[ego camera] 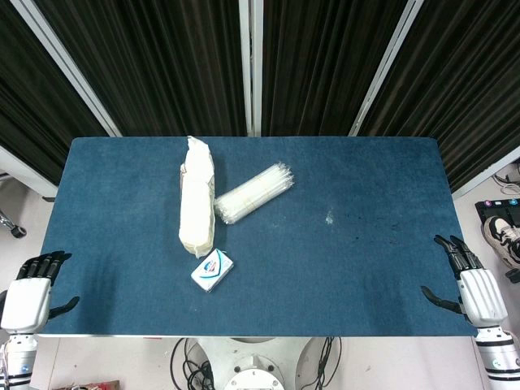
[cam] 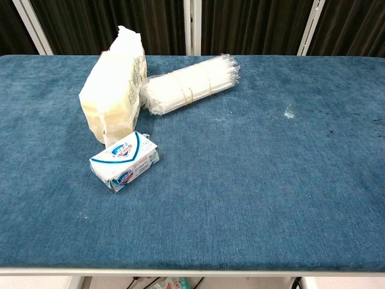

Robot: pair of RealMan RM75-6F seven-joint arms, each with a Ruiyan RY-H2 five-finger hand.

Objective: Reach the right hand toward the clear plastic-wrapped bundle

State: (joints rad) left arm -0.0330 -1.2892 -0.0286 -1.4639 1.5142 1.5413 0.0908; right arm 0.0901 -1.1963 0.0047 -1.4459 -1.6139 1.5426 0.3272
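My right hand [ego camera: 473, 286] sits at the tabletop's [ego camera: 366, 268] right edge, fingers spread, holding nothing. Clear plastic-wrapped bundle [ego camera: 253, 193] lies near centre, touching the cream packet [ego camera: 197, 197]. Left hand [ego camera: 32, 286] empty too.

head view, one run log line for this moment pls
right hand open, table edge | left hand open | clear plastic-wrapped bundle untouched, beside tall bag | reach not begun
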